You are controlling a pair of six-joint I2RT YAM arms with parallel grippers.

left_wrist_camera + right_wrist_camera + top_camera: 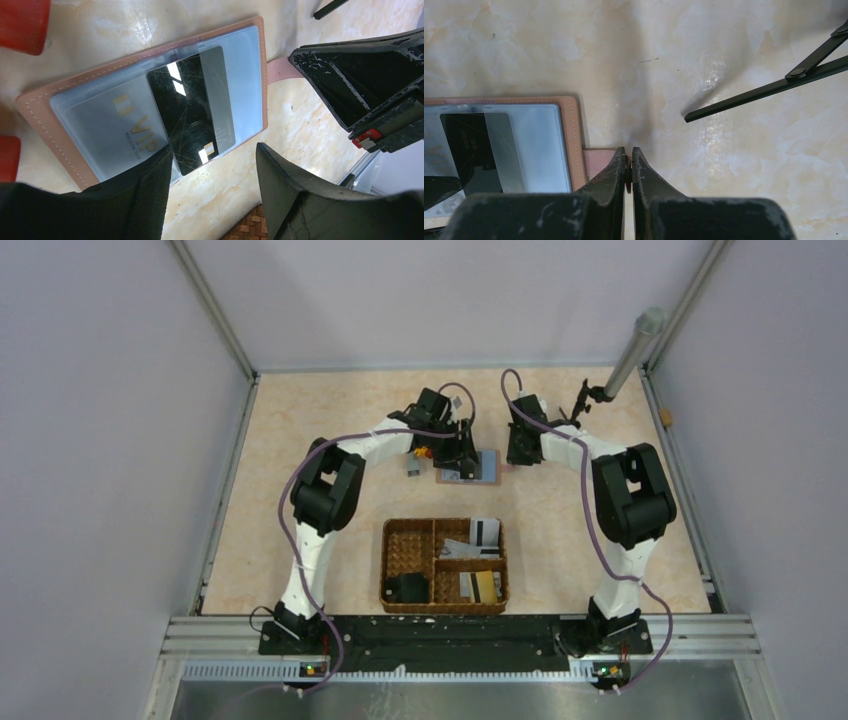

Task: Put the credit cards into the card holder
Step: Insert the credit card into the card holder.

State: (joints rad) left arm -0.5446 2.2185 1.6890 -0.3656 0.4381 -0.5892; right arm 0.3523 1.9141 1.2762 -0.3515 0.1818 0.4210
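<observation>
The card holder (482, 468) lies open on the table at the back, brown edge and light blue inside. In the left wrist view a black and grey credit card (192, 110) sits in its clear sleeve (100, 115), beside a pale card marked VIP (127, 127). My left gripper (214, 150) is open and empty just above the holder's near edge. My right gripper (629, 152) is shut on the holder's pink strap (596, 161) at its right side. More credit cards (485, 531) lie in the woven basket (384, 565).
The basket stands at the front centre and also holds a black blocky object (405, 588). A small grey block (412, 466) and a red and yellow piece (421, 452) lie left of the holder. A thin black stand (774, 85) and a grey pole (635, 350) are at the back right.
</observation>
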